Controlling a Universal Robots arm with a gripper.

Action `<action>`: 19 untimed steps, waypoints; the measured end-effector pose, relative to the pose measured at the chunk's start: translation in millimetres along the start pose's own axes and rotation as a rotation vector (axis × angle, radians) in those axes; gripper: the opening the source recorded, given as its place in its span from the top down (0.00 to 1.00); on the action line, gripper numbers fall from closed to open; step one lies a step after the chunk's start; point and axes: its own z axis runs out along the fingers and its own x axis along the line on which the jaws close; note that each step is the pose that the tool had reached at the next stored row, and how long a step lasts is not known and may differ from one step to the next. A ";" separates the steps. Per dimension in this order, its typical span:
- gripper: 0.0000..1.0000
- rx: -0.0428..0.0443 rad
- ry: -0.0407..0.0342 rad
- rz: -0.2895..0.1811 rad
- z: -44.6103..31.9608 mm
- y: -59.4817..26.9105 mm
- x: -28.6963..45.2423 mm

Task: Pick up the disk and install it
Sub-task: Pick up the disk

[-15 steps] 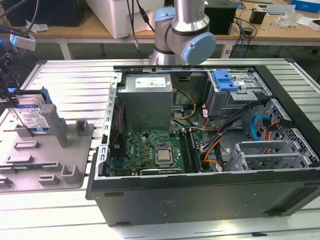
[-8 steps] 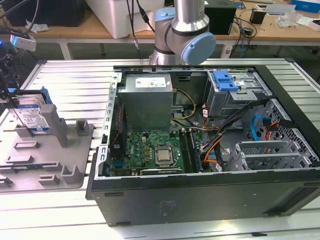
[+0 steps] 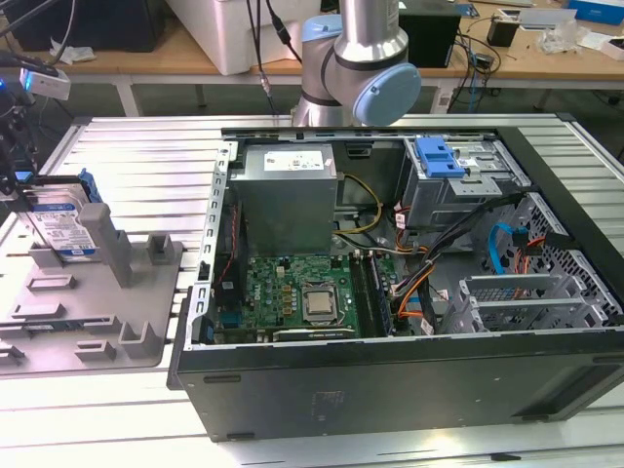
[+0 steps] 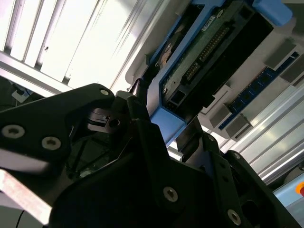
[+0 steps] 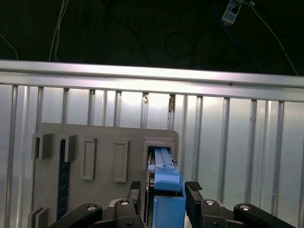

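The disk [image 3: 60,222], a silver drive with a white-and-blue label in a blue carrier, stands on edge in a slot of the grey fixture plate [image 3: 107,331] at the exterior view's far left. My gripper [image 3: 19,180] is down at its top edge. In the first wrist view the two black fingers [image 5: 194,190] stand open on either side of the blue carrier [image 5: 166,190]. The second wrist view has the disk's connector edge [image 4: 209,52] reaching away from the gripper [image 4: 171,118], which is open around it.
An open computer case [image 3: 390,390] lies in the middle of the slatted metal table [image 3: 117,136]. It holds a grey power supply [image 3: 288,195], a motherboard [image 3: 292,292] and a drive cage with a blue latch [image 3: 439,156]. The arm's base [image 3: 361,68] stands behind the case.
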 end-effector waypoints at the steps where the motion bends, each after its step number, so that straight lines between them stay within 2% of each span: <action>1: 0.51 0.0000 -0.0001 0.000 0.0 0.0 0.0; 7: 0.51 0.0000 -0.0001 0.000 0.1 0.0 0.0; 8: 0.52 0.0000 0.0001 0.000 0.1 0.0 0.0; 10: 0.63 0.0000 0.0000 0.000 0.1 0.0 0.0; 19: 0.63 0.0000 0.0000 0.000 0.4 0.0 0.0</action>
